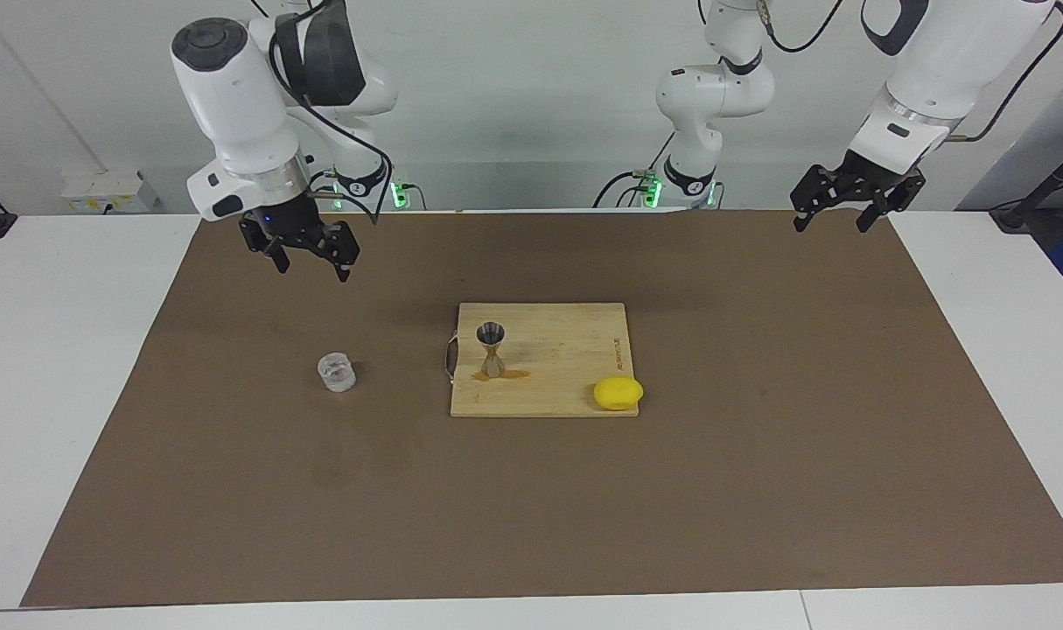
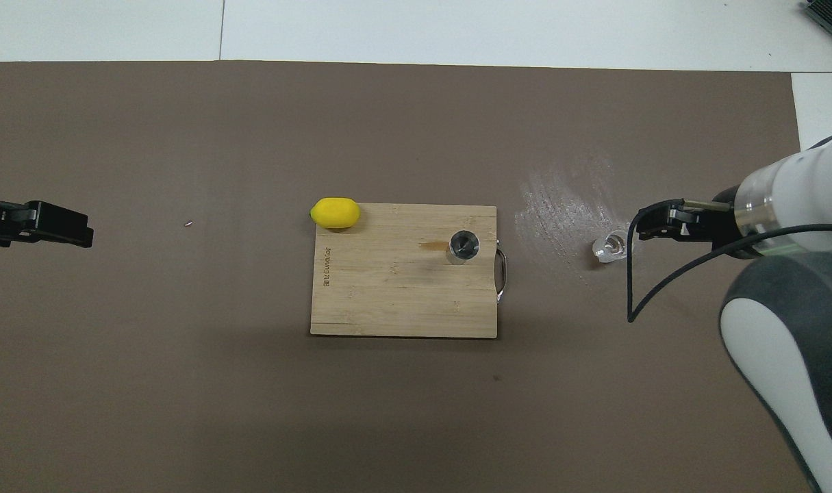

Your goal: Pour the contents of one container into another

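Facing view
Right gripper point(image 1: 304, 260): raised over the brown mat, fingers apart and holding nothing — the arm carrying it stands at the right arm's end of the table.
Small clear faceted glass tumbler point(image 1: 336, 372): upright on the mat below this gripper and a little toward the board, free of any grip; it looks drained, which would explain why it stands alone.
Shiny steel hourglass jigger point(image 1: 492, 349): upright on the pale wooden cutting board point(image 1: 575, 367), well apart from the right gripper, toward the table's middle. An amber smear point(image 1: 512, 374) lies at its foot — likely spillage from a pour, so the task reads as done.
Yellow lemon point(image 1: 618, 393): on the board's corner, well away from both grippers, seemingly not involved.
Left gripper point(image 1: 854, 203): fingers spread, empty, waiting high over the mat's edge at its own end.

Overhead view
Right gripper point(image 2: 652, 224): black fingers seen side-on, just beside the tumbler point(image 2: 610, 247) in this view, though raised above it.
Jigger point(image 2: 463, 246): open mouth up, near the board's metal handle point(image 2: 502, 274).
Left gripper point(image 2: 70, 229): only its dark tip shows, far from everything.
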